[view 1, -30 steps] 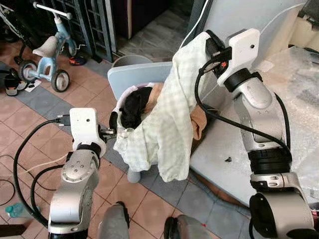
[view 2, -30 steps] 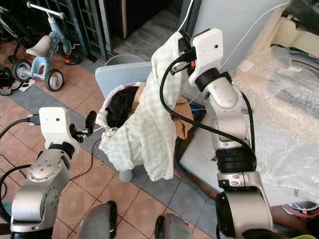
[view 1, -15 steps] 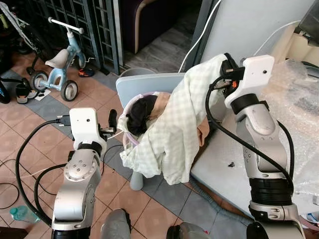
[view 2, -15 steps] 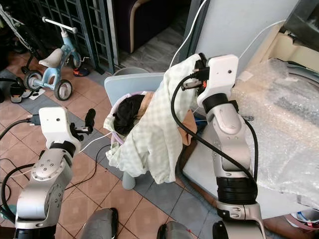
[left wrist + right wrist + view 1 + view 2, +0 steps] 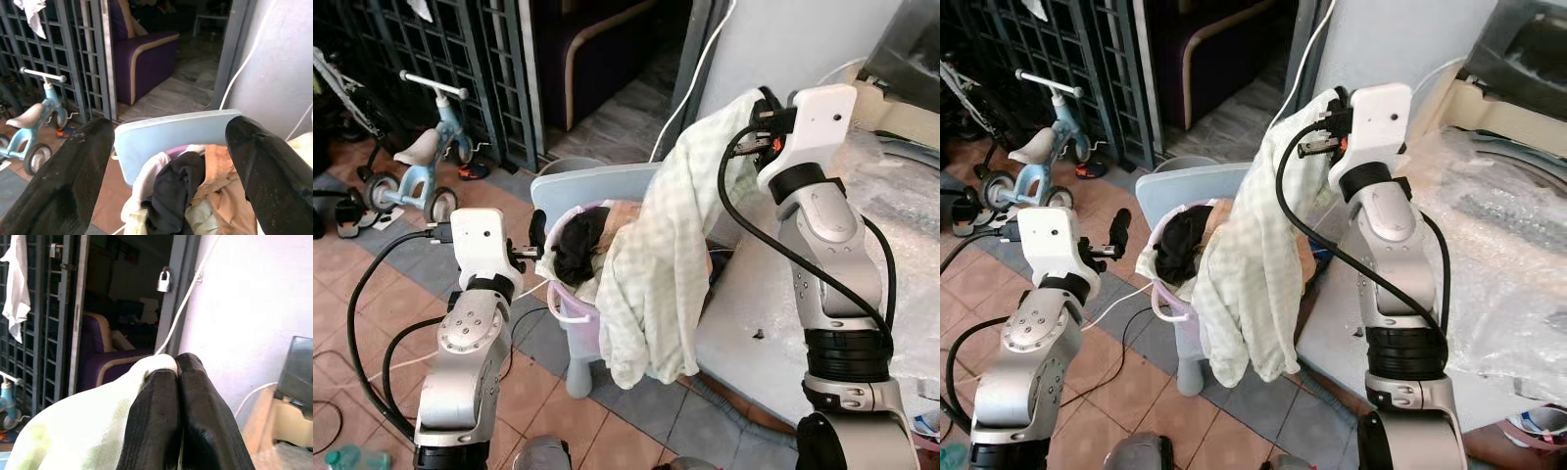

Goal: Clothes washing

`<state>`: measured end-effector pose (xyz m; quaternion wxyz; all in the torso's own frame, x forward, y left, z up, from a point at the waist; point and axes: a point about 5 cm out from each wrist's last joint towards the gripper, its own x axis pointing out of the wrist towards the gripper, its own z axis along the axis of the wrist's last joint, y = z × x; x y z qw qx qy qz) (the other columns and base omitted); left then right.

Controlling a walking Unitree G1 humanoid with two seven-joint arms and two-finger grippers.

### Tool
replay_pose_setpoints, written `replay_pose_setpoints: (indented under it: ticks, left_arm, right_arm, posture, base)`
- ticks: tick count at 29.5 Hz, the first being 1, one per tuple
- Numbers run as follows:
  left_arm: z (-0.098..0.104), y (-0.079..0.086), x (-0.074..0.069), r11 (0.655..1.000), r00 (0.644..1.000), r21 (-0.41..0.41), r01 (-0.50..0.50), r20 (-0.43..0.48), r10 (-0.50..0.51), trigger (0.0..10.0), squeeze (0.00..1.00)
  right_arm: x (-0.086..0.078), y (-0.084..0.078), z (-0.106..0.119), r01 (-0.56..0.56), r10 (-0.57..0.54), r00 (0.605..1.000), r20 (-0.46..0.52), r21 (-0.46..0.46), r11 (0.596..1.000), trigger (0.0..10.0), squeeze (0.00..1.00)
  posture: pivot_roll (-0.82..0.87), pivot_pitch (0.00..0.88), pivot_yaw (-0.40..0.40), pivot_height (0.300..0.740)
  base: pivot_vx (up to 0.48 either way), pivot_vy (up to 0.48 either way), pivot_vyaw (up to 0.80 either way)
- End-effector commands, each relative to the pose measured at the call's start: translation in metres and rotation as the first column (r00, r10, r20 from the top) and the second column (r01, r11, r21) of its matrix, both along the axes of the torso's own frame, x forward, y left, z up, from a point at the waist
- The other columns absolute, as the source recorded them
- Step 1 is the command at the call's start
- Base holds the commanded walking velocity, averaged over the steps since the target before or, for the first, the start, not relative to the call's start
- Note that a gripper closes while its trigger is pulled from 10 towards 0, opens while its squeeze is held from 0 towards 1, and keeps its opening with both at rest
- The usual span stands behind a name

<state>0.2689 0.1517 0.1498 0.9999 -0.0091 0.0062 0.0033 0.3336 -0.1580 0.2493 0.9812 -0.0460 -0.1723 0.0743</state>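
My right gripper [image 5: 176, 382] is raised high and shut on a pale green checked cloth [image 5: 661, 264], which hangs down in front of the laundry basket [image 5: 570, 311]. The lilac basket stands on a pale blue stool [image 5: 597, 183] and holds a black garment [image 5: 576, 245] and an orange one [image 5: 220, 166]. My left gripper [image 5: 168, 147] is open, level with the basket's left side, its fingers [image 5: 68, 181] spread wide and empty. On the right lies the washing machine top [image 5: 1498, 245] covered in bubble wrap.
A child's blue tricycle [image 5: 411, 171] stands on the tiled floor at left, before a dark metal gate [image 5: 431, 59]. White cables [image 5: 690, 78] run down the grey wall. A purple sofa [image 5: 146, 58] sits beyond the doorway. Cables trail on the floor.
The camera has tilted up and shifted. My right gripper has lifted the checked cloth higher, so its lower edge has left the basket's left rim and hangs more freely. The left gripper stays open.
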Motion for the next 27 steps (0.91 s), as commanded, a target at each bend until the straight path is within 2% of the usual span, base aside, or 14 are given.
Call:
replay_pose_setpoints:
  ticks: [1, 10, 17, 18, 19, 27]
  left_arm:
    - [0.001, -0.008, 0.001, 0.999, 0.999, -0.014, 0.033, 0.010, -0.033, 10.0, 0.00]
    - [0.000, -0.007, 0.001, 0.999, 1.000, -0.017, 0.029, 0.011, -0.028, 10.0, 0.00]
    - [0.002, -0.008, 0.002, 1.000, 1.000, -0.027, 0.014, 0.025, -0.014, 10.0, 0.00]
    - [0.002, -0.007, 0.002, 1.000, 1.000, -0.027, 0.012, 0.023, -0.011, 10.0, 0.00]
    - [0.002, -0.007, 0.002, 1.000, 1.000, -0.027, 0.010, 0.022, -0.010, 10.0, 0.00]
    - [0.000, -0.006, 0.001, 1.000, 1.000, -0.019, 0.001, 0.015, -0.001, 10.0, 0.00]
  right_arm:
    - [0.001, -0.015, 0.002, 0.062, -0.062, 0.998, -0.001, 0.010, 0.998, 10.0, 0.00]
    - [0.005, -0.016, 0.003, 0.059, -0.059, 0.998, 0.003, 0.002, 0.998, 10.0, 0.00]
    - [0.006, -0.010, 0.001, -0.017, 0.017, 1.000, -0.017, -0.040, 0.999, 10.0, 0.00]
    - [0.007, -0.006, -0.001, -0.053, 0.049, 0.998, -0.029, -0.128, 0.990, 10.0, 0.00]
    - [0.006, -0.004, -0.001, -0.072, 0.070, 0.997, -0.021, -0.138, 0.988, 10.0, 0.00]
    - [0.002, 0.009, 0.006, -0.196, 0.199, 0.980, 0.013, -0.140, 0.971, 10.0, 0.00]
  posture:
    - [0.04, 0.007, -0.029, 0.740]
    - [0.04, 0.006, -0.028, 0.740]
    - [0.05, 0.007, -0.031, 0.740]
    - [0.05, 0.006, -0.032, 0.740]
    - [0.05, 0.007, -0.033, 0.740]
    - [0.06, 0.003, -0.037, 0.740]
  base:
    - [0.386, 0.000, -0.79]
    - [0.366, 0.000, -0.77]
    - [0.095, 0.000, 0.00]
    - [0.000, 0.000, 0.00]
    - [0.000, 0.000, 0.00]
    - [0.000, 0.000, 0.74]
